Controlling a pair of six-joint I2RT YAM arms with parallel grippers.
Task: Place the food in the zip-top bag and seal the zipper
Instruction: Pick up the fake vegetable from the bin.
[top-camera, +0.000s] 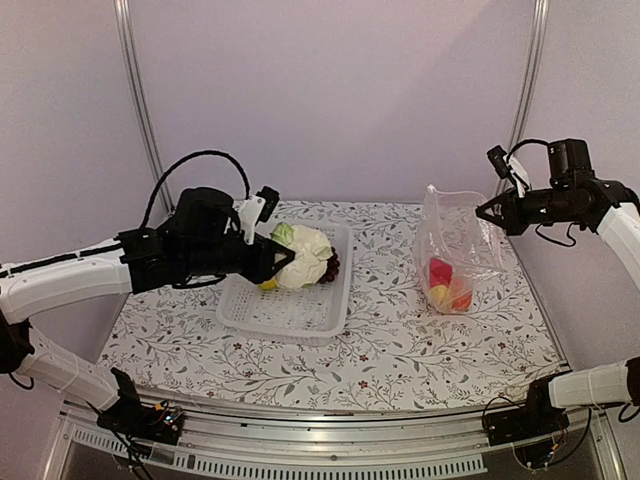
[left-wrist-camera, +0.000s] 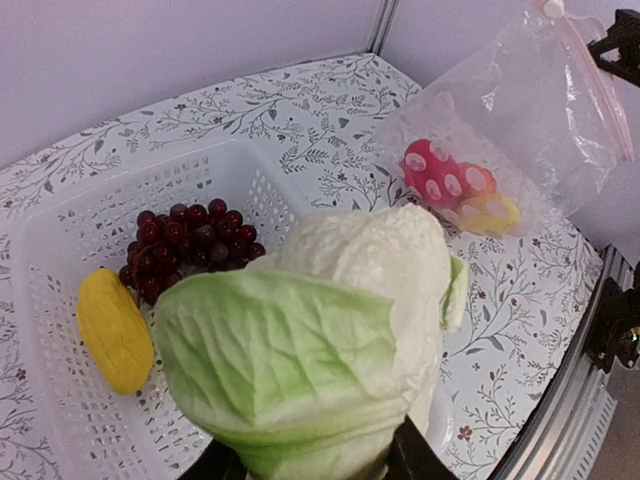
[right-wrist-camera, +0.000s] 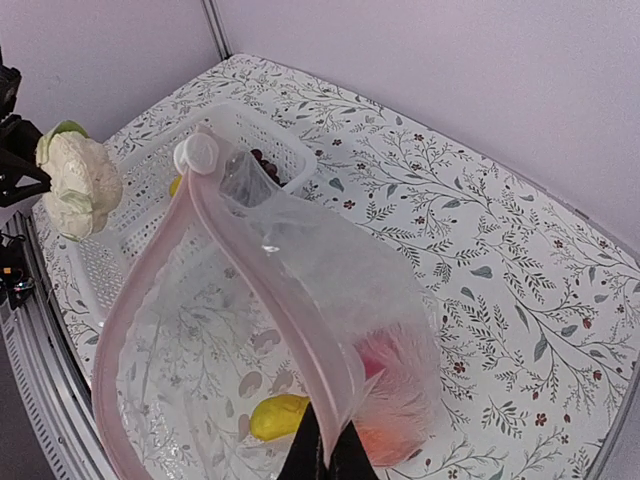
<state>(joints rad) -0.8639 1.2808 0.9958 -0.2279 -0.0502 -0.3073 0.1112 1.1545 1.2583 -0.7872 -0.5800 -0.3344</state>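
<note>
My left gripper (top-camera: 283, 256) is shut on the white cauliflower (top-camera: 305, 256) with green leaves and holds it above the white perforated basket (top-camera: 290, 312). In the left wrist view the cauliflower (left-wrist-camera: 330, 330) fills the foreground. The grape bunch (left-wrist-camera: 190, 245) and one yellow piece (left-wrist-camera: 115, 328) lie in the basket. My right gripper (top-camera: 487, 212) is shut on the zipper edge (right-wrist-camera: 262, 290) of the clear zip-top bag (top-camera: 455, 250), holding its mouth up and open. Inside the bag lie the red pepper (top-camera: 441, 270), the orange fruit (top-camera: 461, 299) and a yellow piece (right-wrist-camera: 280, 416).
The table wears a floral cloth (top-camera: 400, 350). The basket stands left of centre, the bag at the right. Metal frame posts (top-camera: 140, 110) stand at the back corners, and a metal rail (top-camera: 330, 440) runs along the near edge.
</note>
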